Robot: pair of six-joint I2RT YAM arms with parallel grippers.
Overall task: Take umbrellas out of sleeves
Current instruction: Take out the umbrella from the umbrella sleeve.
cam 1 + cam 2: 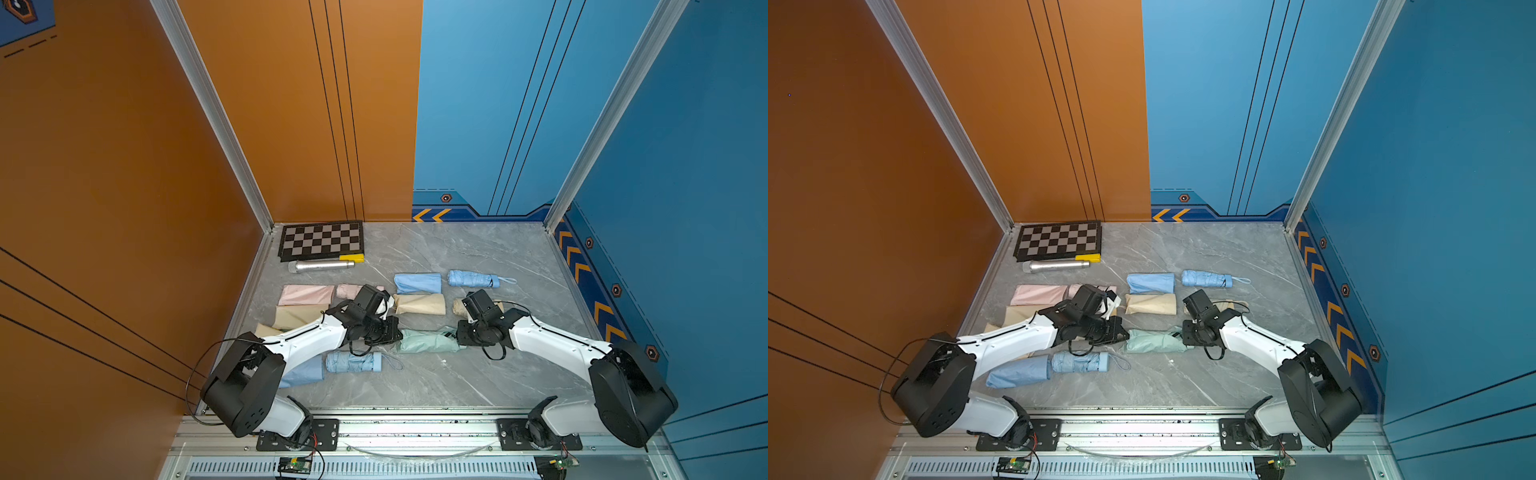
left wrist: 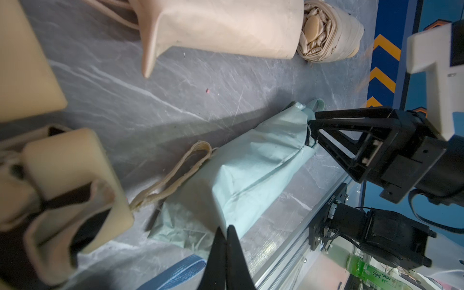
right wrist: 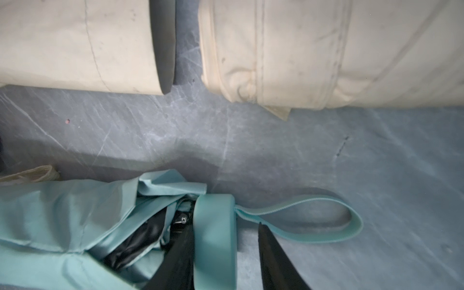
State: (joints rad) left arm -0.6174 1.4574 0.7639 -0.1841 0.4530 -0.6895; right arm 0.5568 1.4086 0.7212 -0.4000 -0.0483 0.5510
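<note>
Lying limp on the tabletop (image 3: 276, 150), the mint sleeve (image 2: 241, 175) looks light, soft and slippery, likely to bunch rather than slide. The left fingers (image 2: 233, 251) are clenched, apparently pinching its closed end. At its open end the right fingers (image 3: 273, 258) stand released astride the stiff mint umbrella handle (image 3: 216, 238), probably the firmest hold; the wrist cord (image 3: 326, 221) trails just beyond them.
</note>
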